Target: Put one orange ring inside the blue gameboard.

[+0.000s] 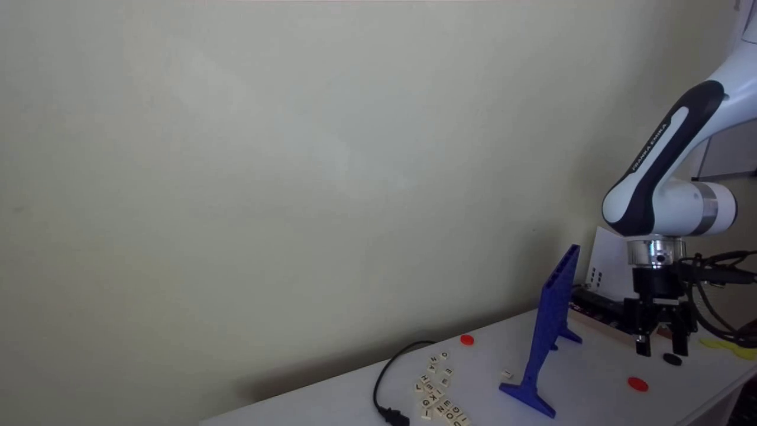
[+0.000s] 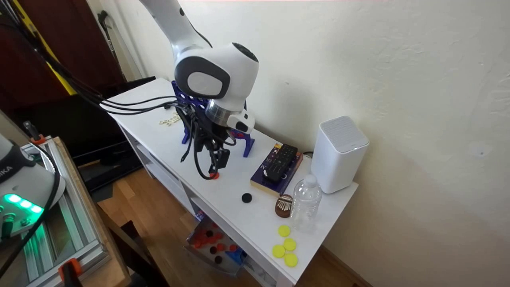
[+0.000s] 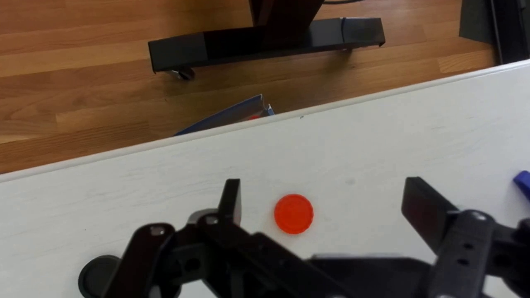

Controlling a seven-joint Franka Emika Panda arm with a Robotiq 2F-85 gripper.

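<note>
An orange ring [image 1: 638, 384], a flat disc, lies on the white table; it also shows in an exterior view [image 2: 214, 175] and in the wrist view [image 3: 294, 214]. Another orange ring [image 1: 467, 340] lies beyond the board near the wall. The blue gameboard [image 1: 543, 331] stands upright on splayed feet; the arm partly hides it in an exterior view [image 2: 249, 146], and a small blue part shows at the wrist view's right edge [image 3: 525, 182]. My gripper [image 1: 662, 349] is open and empty above the table; in the wrist view [image 3: 323, 194] the near ring lies between the fingers' lines, closer to the left finger.
A black disc [image 3: 98, 276] lies near the ring. A book [image 2: 259, 181] with a remote [image 2: 281, 162], a thumb piano [image 2: 283, 206], a bottle [image 2: 306, 203], a white box [image 2: 334, 159] and several yellow discs [image 2: 290, 244] stand along the table. Letter tiles [image 1: 437, 396] lie beyond the board.
</note>
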